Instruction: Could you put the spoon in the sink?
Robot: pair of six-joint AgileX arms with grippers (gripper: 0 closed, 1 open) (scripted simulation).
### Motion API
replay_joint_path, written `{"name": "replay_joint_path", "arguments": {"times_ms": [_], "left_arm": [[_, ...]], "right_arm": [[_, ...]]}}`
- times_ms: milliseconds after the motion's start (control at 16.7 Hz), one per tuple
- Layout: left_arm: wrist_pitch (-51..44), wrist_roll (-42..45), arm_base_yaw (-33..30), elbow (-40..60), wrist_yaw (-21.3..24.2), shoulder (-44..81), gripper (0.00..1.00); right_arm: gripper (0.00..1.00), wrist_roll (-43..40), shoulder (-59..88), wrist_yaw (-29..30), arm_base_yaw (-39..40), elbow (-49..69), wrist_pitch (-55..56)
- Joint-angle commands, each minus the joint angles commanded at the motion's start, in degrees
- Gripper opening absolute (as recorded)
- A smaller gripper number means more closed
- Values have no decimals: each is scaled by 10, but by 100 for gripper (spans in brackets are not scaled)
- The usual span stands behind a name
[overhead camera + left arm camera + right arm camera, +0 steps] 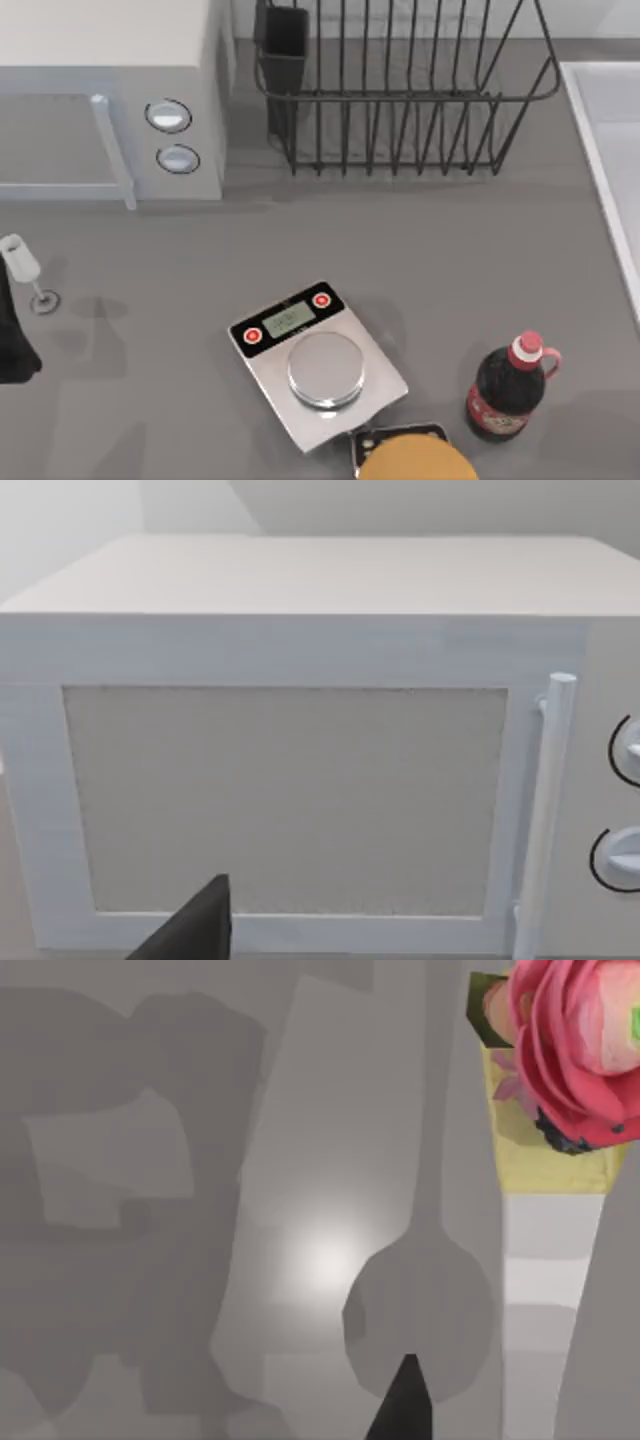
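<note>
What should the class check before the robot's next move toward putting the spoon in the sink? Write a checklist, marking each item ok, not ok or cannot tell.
1. Spoon found: ok. The spoon lies flat on the counter under the right claw.
2. Spoon gripped: not ok. It appears to rest on the counter, not lifted.
3. Space beside spoon: not ok. The flower vase stands close by its handle.
4. Sink found: ok. The sink is at the table's right edge.
5. Left claw out of the way: ok. It faces the microwave.
</note>
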Motion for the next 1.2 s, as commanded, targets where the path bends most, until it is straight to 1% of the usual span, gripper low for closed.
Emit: {"name": "replay_joint_path", "arguments": {"times_ms": [180, 360, 540, 960, 1080, 1200], "left_arm": [[0, 0, 0, 0, 0, 0, 100], [0, 0, 0, 0, 0, 0, 100], [0, 0, 0, 0, 0, 0, 100], [0, 0, 0, 0, 0, 0, 100], [0, 0, 0, 0, 0, 0, 100], [0, 0, 0, 0, 0, 0, 100]], "right_arm": [[0, 12, 67, 1, 11, 73, -31], [0, 30, 173, 4, 30, 200, -77], [0, 53, 303, 6, 54, 377, -132], [0, 122, 605, 11, 118, 842, -256], [0, 141, 672, 13, 136, 946, -280], [0, 158, 727, 15, 151, 1026, -298]]}}
